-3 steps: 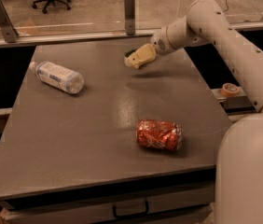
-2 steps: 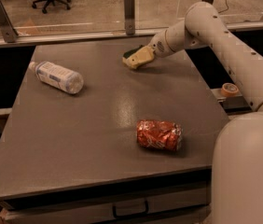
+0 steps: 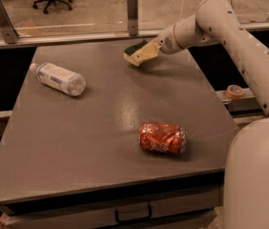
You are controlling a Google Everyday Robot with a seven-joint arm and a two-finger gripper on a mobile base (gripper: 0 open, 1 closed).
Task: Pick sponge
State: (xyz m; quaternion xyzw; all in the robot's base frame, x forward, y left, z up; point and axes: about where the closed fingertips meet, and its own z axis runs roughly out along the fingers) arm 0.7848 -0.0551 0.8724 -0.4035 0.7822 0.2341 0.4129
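— Foam under a dark green scrub face: the sponge (image 3: 134, 46) should be light and soft, so it will squash rather than slip, and nothing about it is fragile. It lies near the far edge of the table (image 3: 101, 128), towards the far right corner.
— And the claw (image 3: 139, 57)?
— Right at the sponge, low over the table, reaching in from the right edge. The green face shows clearly beside it, and the claw is partly open and closing, but I cannot tell whether it is already gripping.
— Where would you take hold?
— Across the narrow sides, low on the foam, I'd judge, with a firm pinch, since foam gives.
— Anything in the way?
— No. The plastic bottle (image 3: 58, 78) lies on its side near the left edge. The crushed red can (image 3: 163, 138) lies towards the near right corner. Both are well apart from the sponge. A roll of tape (image 3: 234, 90) sits off the table, past the right edge.
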